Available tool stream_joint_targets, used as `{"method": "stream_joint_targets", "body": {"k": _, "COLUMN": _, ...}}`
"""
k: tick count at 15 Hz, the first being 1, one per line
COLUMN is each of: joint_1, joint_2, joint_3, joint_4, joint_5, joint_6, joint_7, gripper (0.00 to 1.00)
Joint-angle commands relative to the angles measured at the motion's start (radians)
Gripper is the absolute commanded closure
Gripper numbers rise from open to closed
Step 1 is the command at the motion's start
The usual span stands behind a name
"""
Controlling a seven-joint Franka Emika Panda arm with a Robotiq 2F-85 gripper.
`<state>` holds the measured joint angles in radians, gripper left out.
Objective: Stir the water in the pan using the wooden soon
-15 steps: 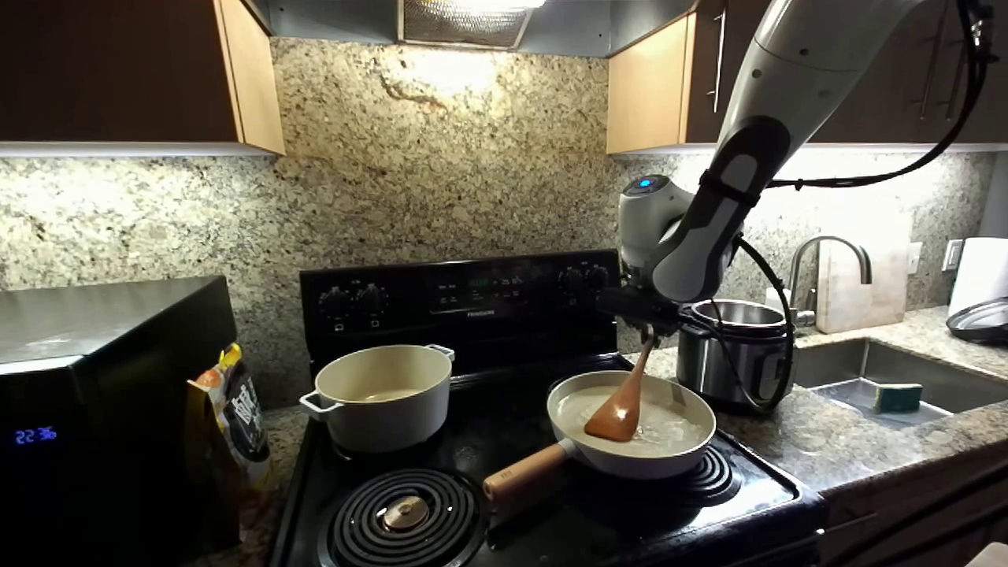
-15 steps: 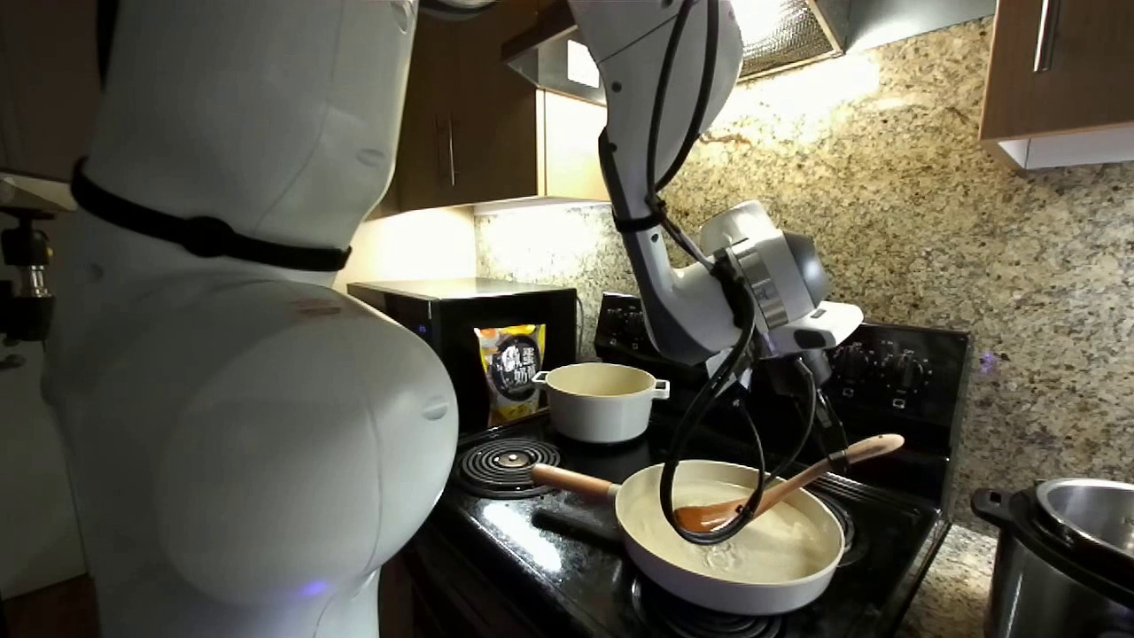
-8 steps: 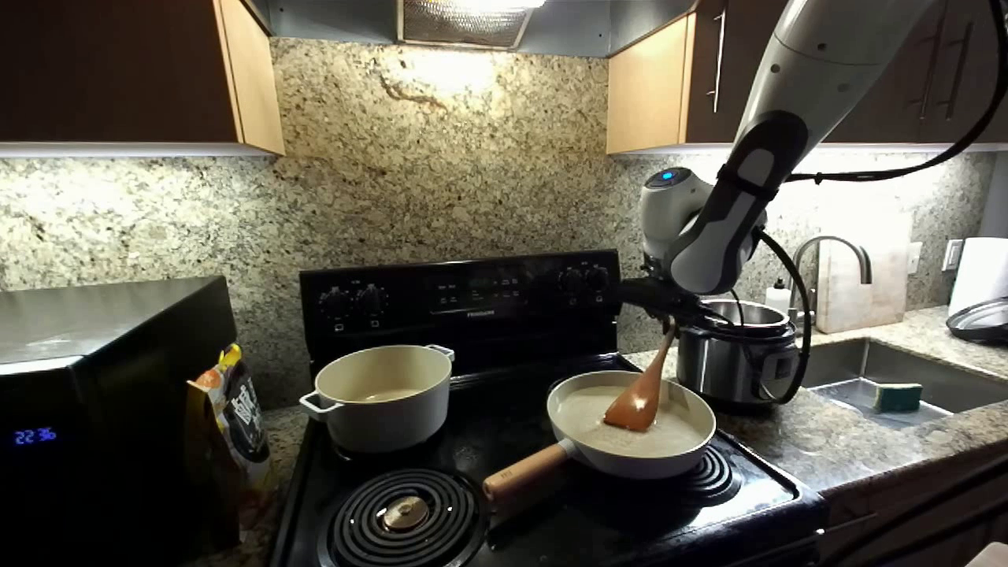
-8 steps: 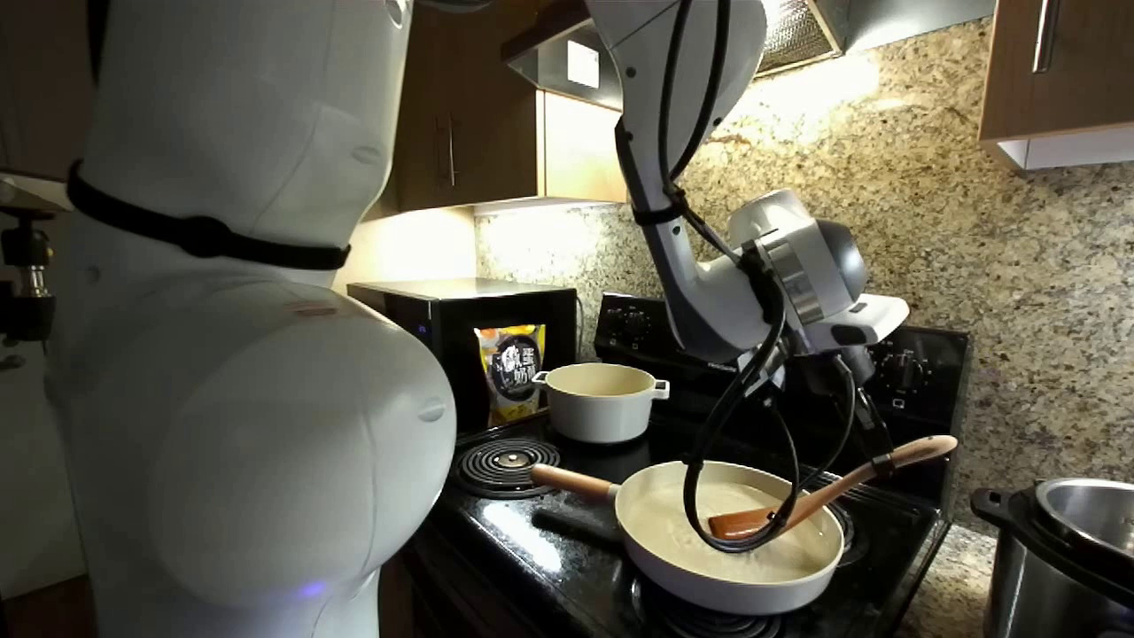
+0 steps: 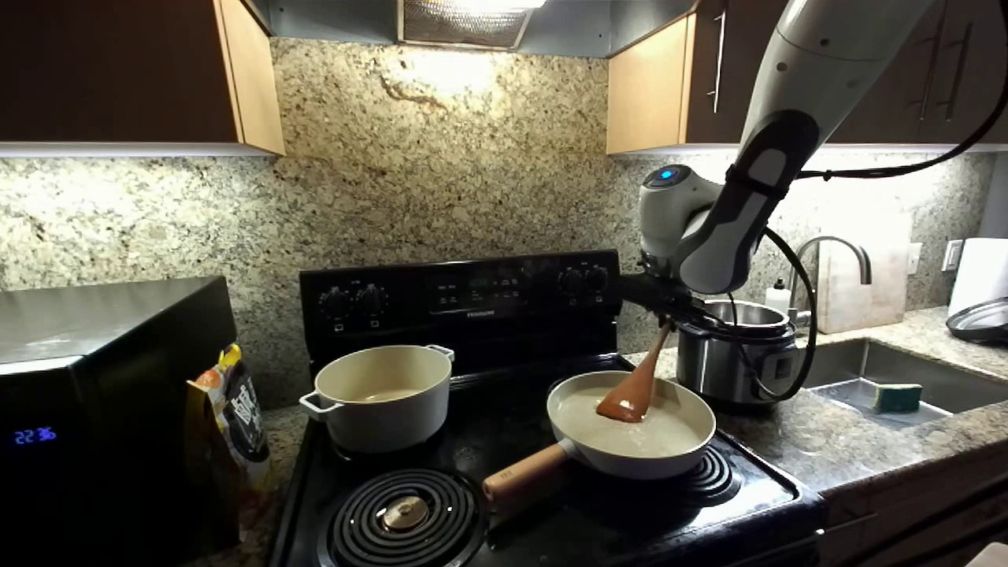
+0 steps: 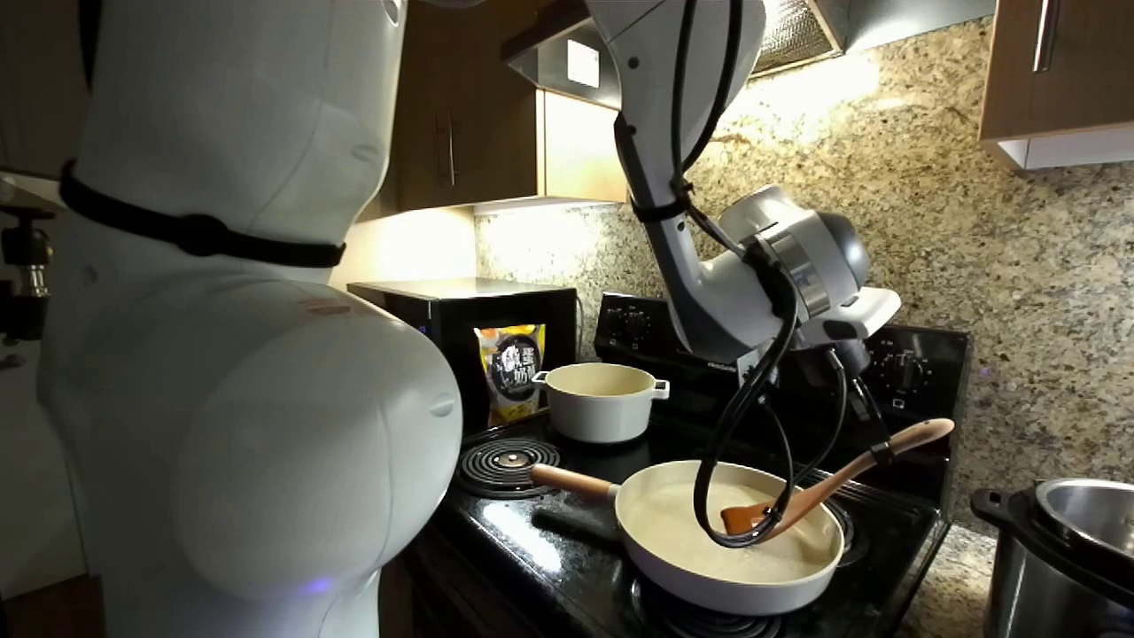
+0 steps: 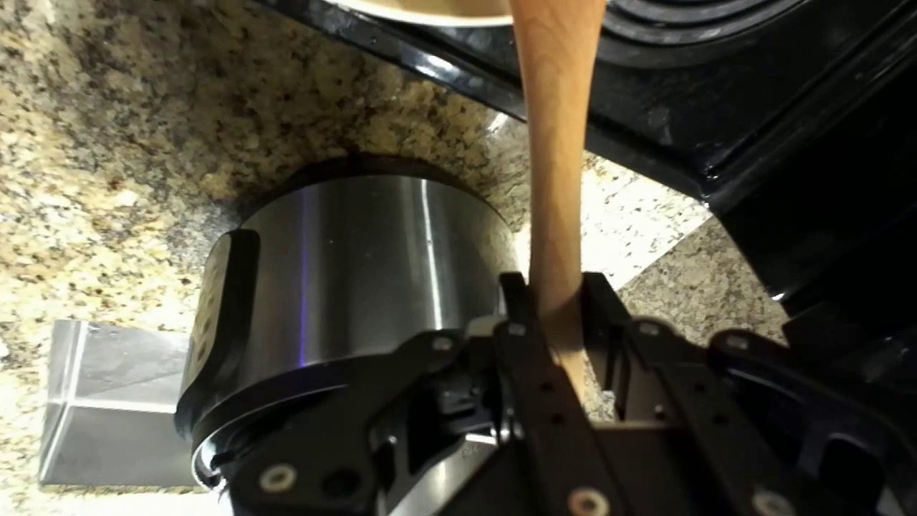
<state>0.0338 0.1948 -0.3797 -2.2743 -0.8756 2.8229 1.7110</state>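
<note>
Pinching broad-headed orange-brown wooden spoon high on shaft: black jointed hand closed snug from both sides, probably up there to avoid wetting. Spoon leans towards 1 o'clock in exterior view, head in thin pale water near middle of round cream-white frying pan; long brown wooden pan handle juts to 8 o'clock, likely leaving stirring side free. Deep two-handled cream pot at pan's 9 o'clock; contents unclear.

Pan: cut by the wrist view's top edge. Wooden spoon: head lies beyond that edge; in an exterior view, partly behind a black cable. Steel cooker pot: cropped right and below there.
</note>
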Motion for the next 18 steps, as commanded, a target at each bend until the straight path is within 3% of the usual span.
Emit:
{"method": "stream_joint_targets", "body": {"k": 1, "joint_1": 0.046, "joint_2": 0.015, "joint_3": -0.014, "joint_4": 0.019, "joint_5": -0.105, "joint_6": 0.024, "joint_7": 0.109, "gripper": 0.95}}
{"method": "stream_joint_targets", "body": {"k": 9, "joint_1": 0.052, "joint_2": -0.027, "joint_3": -0.073, "joint_4": -0.004, "joint_5": -0.268, "joint_6": 0.002, "joint_7": 0.164, "gripper": 0.95}}
{"method": "stream_joint_targets", "body": {"k": 18, "joint_1": 0.101, "joint_2": 0.065, "joint_3": 0.005, "joint_4": -0.017, "joint_5": -0.231, "joint_6": 0.030, "joint_7": 0.124, "gripper": 0.95}}
